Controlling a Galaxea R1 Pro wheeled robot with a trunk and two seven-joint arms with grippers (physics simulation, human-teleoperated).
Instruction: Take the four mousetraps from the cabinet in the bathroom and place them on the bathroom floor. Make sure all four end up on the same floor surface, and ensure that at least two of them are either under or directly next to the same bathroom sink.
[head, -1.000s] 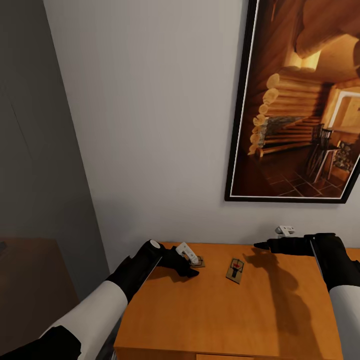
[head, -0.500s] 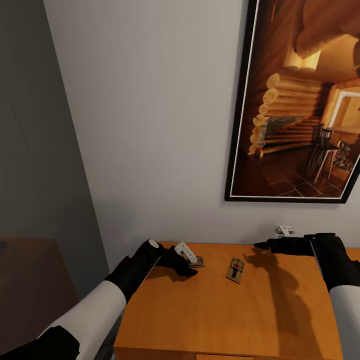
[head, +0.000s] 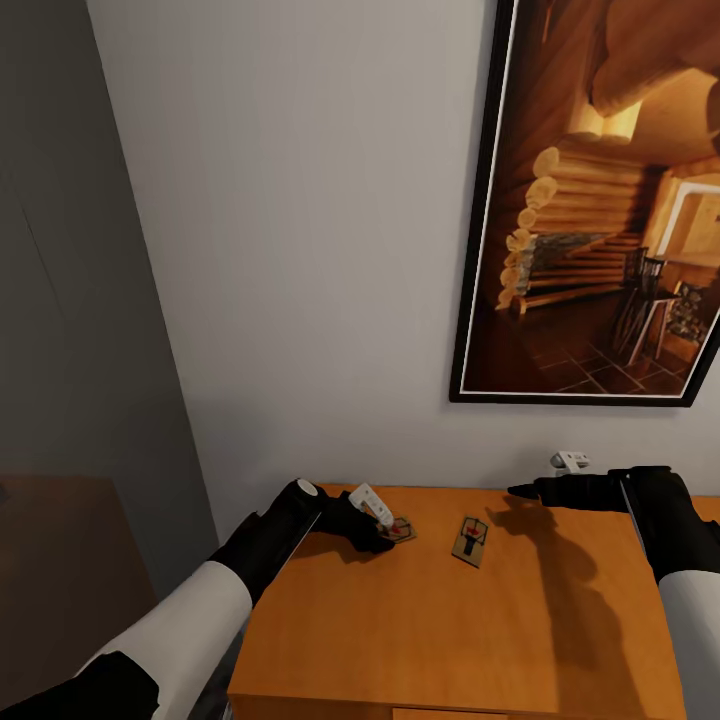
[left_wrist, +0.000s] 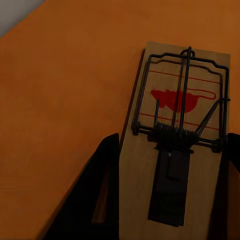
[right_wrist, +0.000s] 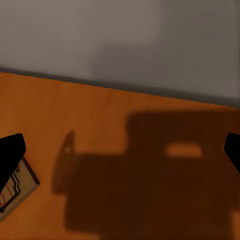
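Two mousetraps lie on the orange-brown cabinet top (head: 420, 630). My left gripper (head: 388, 522) is shut on the left mousetrap (head: 402, 529), near the back edge. In the left wrist view that mousetrap (left_wrist: 175, 150) fills the gap between the two dark fingers (left_wrist: 106, 192), which press its long sides. The second mousetrap (head: 470, 540) lies flat and free a little to the right. My right gripper (head: 522, 490) hovers open above the back of the cabinet top, right of the free trap. In the right wrist view a corner of a mousetrap (right_wrist: 17, 187) shows beside one finger (right_wrist: 10, 152).
A large framed picture of a log cabin (head: 600, 200) hangs on the grey wall behind the cabinet. The cabinet's left edge (head: 250, 620) drops off beside my left forearm. A dark brown surface (head: 60, 560) lies lower at the left.
The trap in my left gripper has tilted and shifted slightly to the right as the fingers closed on it. The right arm and the free trap have not moved.
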